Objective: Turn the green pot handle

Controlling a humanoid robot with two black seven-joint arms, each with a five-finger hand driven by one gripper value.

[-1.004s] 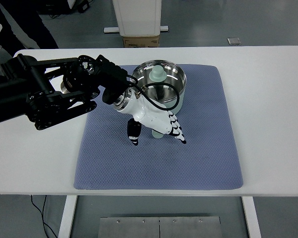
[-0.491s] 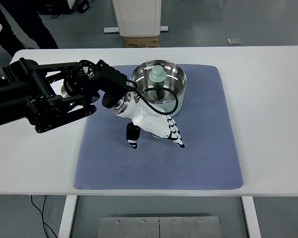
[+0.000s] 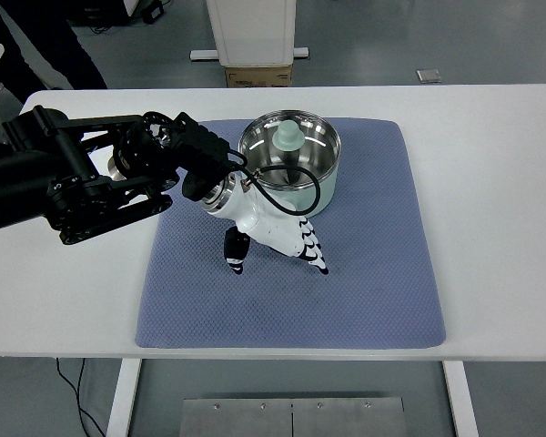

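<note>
The green pot (image 3: 291,162) sits at the far middle of the blue mat (image 3: 364,291), with a green knob (image 3: 288,136) showing inside it. From the head view, the left hand (image 3: 273,232) is just in front of the pot, low over the mat. Its fingers (image 3: 311,250) point down and look loose, holding nothing. The handle is hidden behind the hand. I think the turning step is under way. Next, the hand must find the handle and push it around. The white table (image 3: 491,182) is bare around the mat.
</note>
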